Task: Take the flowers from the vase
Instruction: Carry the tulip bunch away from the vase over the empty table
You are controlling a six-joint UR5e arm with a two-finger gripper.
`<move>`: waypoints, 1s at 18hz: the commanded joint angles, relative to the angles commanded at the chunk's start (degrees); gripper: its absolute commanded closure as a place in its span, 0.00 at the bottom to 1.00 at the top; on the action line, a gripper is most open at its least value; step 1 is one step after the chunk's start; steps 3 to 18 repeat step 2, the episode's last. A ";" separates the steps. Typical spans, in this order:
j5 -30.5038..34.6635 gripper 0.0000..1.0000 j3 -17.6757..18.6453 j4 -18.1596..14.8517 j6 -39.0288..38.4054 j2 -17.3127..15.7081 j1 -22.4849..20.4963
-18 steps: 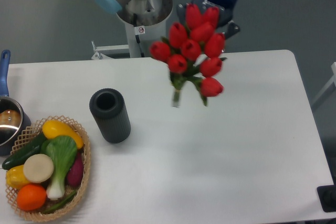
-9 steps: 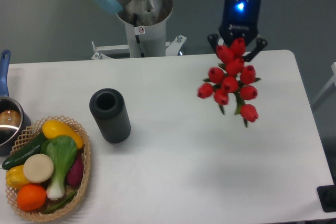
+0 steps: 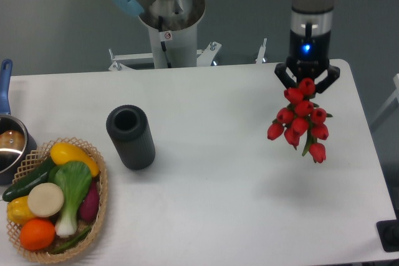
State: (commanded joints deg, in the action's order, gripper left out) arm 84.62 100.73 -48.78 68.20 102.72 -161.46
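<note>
At the far left edge I can see a small pot (image 3: 9,147) with a blue handle, partly cut off by the side of the picture. Just beside it sits a woven basket (image 3: 98,213) full of vegetables. Inside it I see a yellow one at the top, a dark green cucumber, a round pale one, a green leafy one with a white stem, a purple one and an orange one at the bottom.

A little to the right of the basket stands the vase (image 3: 130,137). It is dark grey with ribs, it stands upright on the white table (image 3: 218,216), and I can look down into its round dark mouth. There is nothing in it.

Behind the table, near the middle, is the arm's grey base (image 3: 168,17) with a light blue cap.

Further right, the arm comes down from the top of the picture with a blue light glowing on it. The gripper (image 3: 307,82) is pinching the top of the flowers (image 3: 300,120), with its two black fingers pressed in on each side of the bunch. The red tulip buds hang below it in the air, over the right side of the table and well apart from the vase. A soft shadow lies on the table under them.
</note>
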 joint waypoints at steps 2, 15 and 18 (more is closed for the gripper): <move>5.79 1.00 -0.53 0.00 0.09 2.30 2.54; 5.79 1.00 -0.53 0.00 0.09 2.30 2.54; 5.79 1.00 -0.53 0.00 0.09 2.30 2.54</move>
